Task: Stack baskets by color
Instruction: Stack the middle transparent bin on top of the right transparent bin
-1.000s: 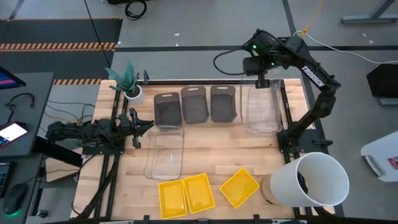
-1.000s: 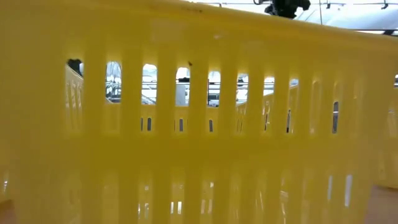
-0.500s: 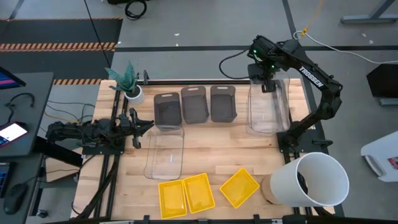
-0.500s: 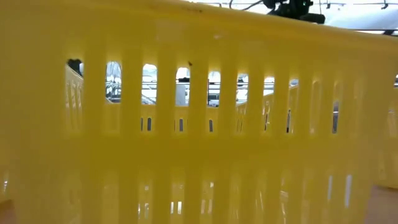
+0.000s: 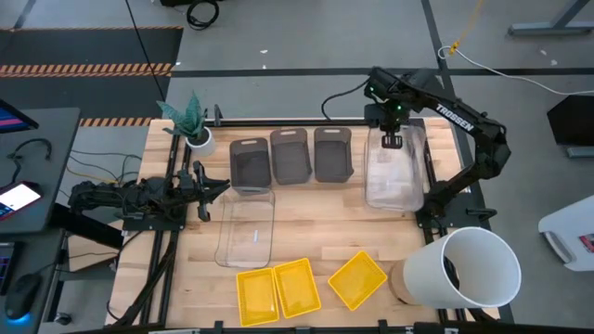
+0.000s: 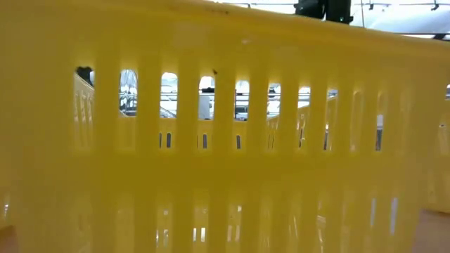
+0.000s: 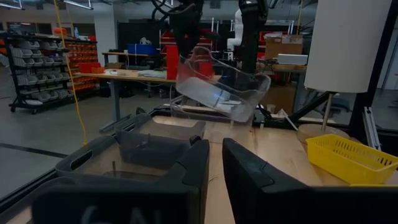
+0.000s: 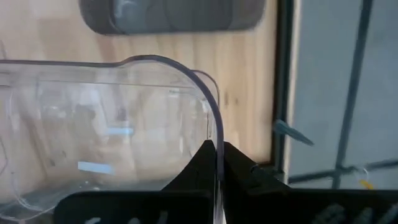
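Note:
My right gripper (image 5: 393, 141) is shut on a clear basket (image 5: 397, 174), held tilted above the table's far right part; the left wrist view shows this basket (image 7: 221, 87) in the air. A second clear basket (image 5: 247, 227) lies flat on the table at the left. Three dark grey baskets (image 5: 290, 155) stand in a row along the far side. Three yellow baskets (image 5: 297, 286) lie near the front edge. My left gripper (image 5: 221, 190) rests at the table's left, slightly open, with nothing between its fingers. My right gripper pinches the rim of the clear basket's far end wall (image 8: 216, 144) between its two fingers, one inside the basket and one outside. The fingers come from above, pointing steeply down. The basket is lifted clear and hangs tilted, its near end (image 7: 252, 93) lower.
A lamp with a big white shade (image 5: 469, 267) stands at the near right corner. A small potted plant (image 5: 192, 122) sits at the far left. The wall of a yellow basket (image 6: 225, 140) fills the low view. Bare wood lies in the table's middle.
My right gripper has come down and a little toward the near edge, its wrist turning, still shut on the clear basket. The basket has gone with it, staying tilted and clear of the table.

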Motion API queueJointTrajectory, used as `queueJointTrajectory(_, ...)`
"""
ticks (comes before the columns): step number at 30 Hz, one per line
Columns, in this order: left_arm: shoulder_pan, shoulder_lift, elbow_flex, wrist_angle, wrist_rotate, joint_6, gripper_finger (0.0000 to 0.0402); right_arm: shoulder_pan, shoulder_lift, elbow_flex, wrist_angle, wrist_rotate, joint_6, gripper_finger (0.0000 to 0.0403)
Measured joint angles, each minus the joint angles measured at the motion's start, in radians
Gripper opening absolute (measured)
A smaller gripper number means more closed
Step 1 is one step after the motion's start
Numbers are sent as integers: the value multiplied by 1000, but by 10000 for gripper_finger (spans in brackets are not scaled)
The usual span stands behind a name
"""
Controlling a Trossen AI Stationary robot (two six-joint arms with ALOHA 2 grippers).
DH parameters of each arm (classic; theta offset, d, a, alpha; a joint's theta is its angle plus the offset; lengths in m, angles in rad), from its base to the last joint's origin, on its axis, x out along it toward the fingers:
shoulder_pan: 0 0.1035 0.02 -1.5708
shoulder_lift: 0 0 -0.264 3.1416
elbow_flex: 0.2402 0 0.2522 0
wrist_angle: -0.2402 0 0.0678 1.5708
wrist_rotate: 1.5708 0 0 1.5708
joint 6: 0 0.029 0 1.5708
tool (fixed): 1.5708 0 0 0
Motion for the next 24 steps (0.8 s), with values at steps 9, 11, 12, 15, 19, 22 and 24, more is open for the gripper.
queueJointTrajectory(9, 0, 0, 0, 0, 0, 0, 59, 16, 1, -131, 81, -37, -4, 12)
queueJointTrajectory(11, 0, 0, 0, 0, 0, 0, 57, 18, 1, -163, 97, -39, -1, 18)
queueJointTrajectory(12, 0, 0, 0, 0, 0, 0, 55, 19, 1, -179, 108, -38, 4, 22)
queueJointTrajectory(15, 0, 0, 0, 0, 0, 0, 52, 18, 1, -217, 130, -29, 24, 44)
queueJointTrajectory(19, 0, 0, 0, 0, 0, 0, 53, 19, 1, -254, 167, -18, 44, 84)
queueJointTrajectory(22, 0, 0, 0, 0, 0, 0, 57, 20, 1, -255, 179, 26, 73, 114)
queueJointTrajectory(24, 0, 0, 0, 0, 0, 0, 59, 20, 1, -243, 178, 53, 96, 130)
